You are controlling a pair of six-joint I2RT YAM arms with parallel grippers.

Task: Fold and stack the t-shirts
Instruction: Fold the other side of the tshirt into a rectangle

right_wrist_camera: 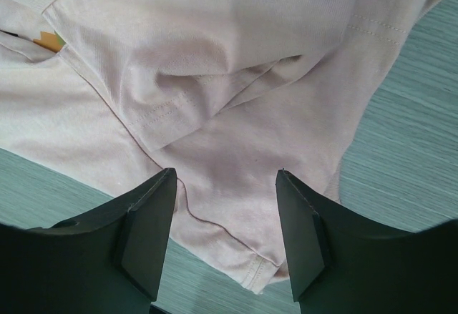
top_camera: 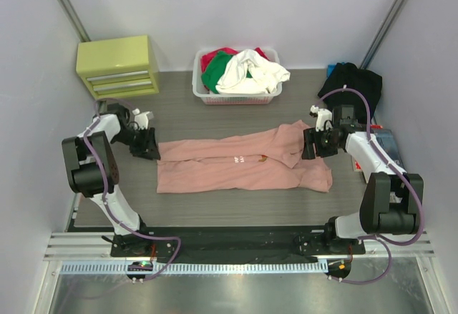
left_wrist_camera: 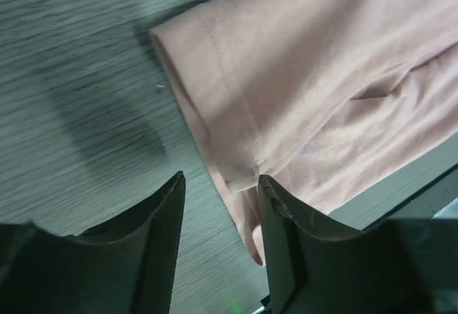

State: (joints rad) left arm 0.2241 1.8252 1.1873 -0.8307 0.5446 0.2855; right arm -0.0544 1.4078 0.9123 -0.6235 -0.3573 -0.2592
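The salmon-pink t-shirt (top_camera: 243, 164) lies on the table folded into a long band, its small chest print (top_camera: 247, 159) facing up. My left gripper (top_camera: 152, 146) is at the shirt's left end. In the left wrist view it (left_wrist_camera: 218, 178) is open just above the table, and the shirt's hemmed corner (left_wrist_camera: 243, 178) lies loose between the fingers. My right gripper (top_camera: 310, 144) hovers over the shirt's right end, where a sleeve is folded over. In the right wrist view it (right_wrist_camera: 225, 172) is open, with pink cloth (right_wrist_camera: 236, 56) flat below it. The black t-shirt (top_camera: 351, 85) lies bunched at the back right.
A white basket (top_camera: 236, 98) holding red, green and white clothes stands at the back centre. A yellow-green drawer cabinet (top_camera: 118, 66) sits at the back left. White walls close in both sides, and the table's front edge runs along a metal rail (top_camera: 229, 246).
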